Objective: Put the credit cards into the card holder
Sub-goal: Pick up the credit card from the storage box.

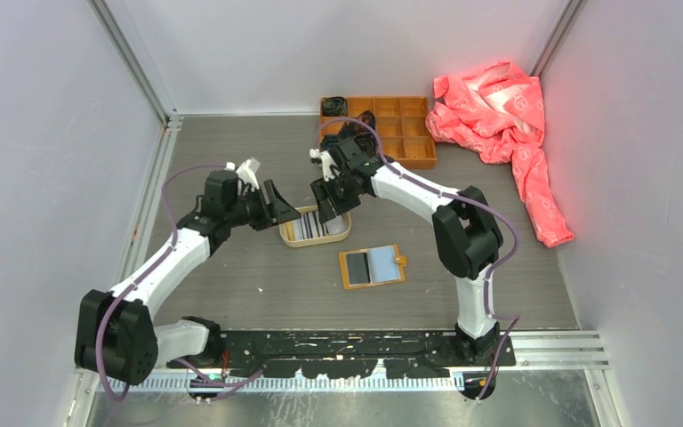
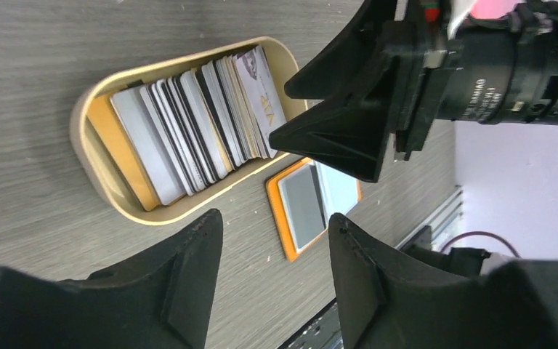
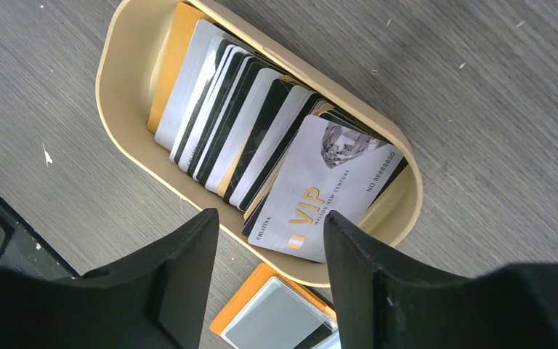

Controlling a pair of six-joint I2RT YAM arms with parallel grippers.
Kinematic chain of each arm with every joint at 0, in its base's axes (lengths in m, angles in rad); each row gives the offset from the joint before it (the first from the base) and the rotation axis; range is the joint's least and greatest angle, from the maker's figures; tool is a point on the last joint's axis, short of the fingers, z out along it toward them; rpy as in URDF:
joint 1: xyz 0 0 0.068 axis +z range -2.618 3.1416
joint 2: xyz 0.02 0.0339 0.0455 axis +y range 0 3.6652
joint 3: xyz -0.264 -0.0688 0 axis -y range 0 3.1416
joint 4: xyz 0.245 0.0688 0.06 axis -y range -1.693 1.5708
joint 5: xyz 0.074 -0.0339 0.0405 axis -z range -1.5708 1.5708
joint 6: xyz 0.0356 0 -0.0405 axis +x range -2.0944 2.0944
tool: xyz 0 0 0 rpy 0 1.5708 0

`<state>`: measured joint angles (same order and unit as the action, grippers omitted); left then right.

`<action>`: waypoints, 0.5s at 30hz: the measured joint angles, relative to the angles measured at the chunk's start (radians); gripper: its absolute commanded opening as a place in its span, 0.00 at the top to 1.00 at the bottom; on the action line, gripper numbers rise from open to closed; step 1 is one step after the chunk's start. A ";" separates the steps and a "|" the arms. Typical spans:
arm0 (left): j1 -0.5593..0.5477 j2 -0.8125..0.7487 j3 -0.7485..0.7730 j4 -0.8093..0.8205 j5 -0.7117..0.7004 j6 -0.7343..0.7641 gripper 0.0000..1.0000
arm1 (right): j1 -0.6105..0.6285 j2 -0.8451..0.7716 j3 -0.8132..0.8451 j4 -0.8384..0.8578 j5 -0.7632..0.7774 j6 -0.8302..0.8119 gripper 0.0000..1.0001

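The credit cards [image 3: 261,145] lie fanned in an oval tan tray [image 1: 286,237]; the stack also shows in the left wrist view [image 2: 196,123]. A silver VIP card [image 3: 327,193] lies on top. The card holder [image 1: 372,266] lies open on the table in front of the tray, orange-edged with grey pockets; it also shows in the left wrist view [image 2: 301,207] and the right wrist view [image 3: 276,320]. My right gripper [image 1: 327,216] hovers open over the tray's right end. My left gripper [image 1: 286,212] is open just left of the tray, empty.
A large orange compartment box [image 1: 391,124] stands at the back. A pink cloth [image 1: 507,124] lies at the back right. A black rail [image 1: 356,347] runs along the near table edge. Grey walls close in on both sides.
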<state>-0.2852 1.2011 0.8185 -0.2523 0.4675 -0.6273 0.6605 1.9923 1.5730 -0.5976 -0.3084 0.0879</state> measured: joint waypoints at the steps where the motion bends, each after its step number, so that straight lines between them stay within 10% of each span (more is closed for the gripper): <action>1: 0.000 0.002 -0.036 0.059 0.006 -0.036 0.46 | -0.006 -0.001 0.000 0.002 -0.005 0.002 0.40; 15: -0.048 0.159 -0.129 0.352 -0.116 -0.205 0.43 | -0.135 -0.035 -0.003 -0.020 -0.248 -0.039 0.45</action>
<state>-0.3328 1.3598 0.6891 0.0998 0.3515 -0.8326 0.5259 1.9568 1.5703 -0.6174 -0.5560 0.0494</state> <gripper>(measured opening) 0.557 0.554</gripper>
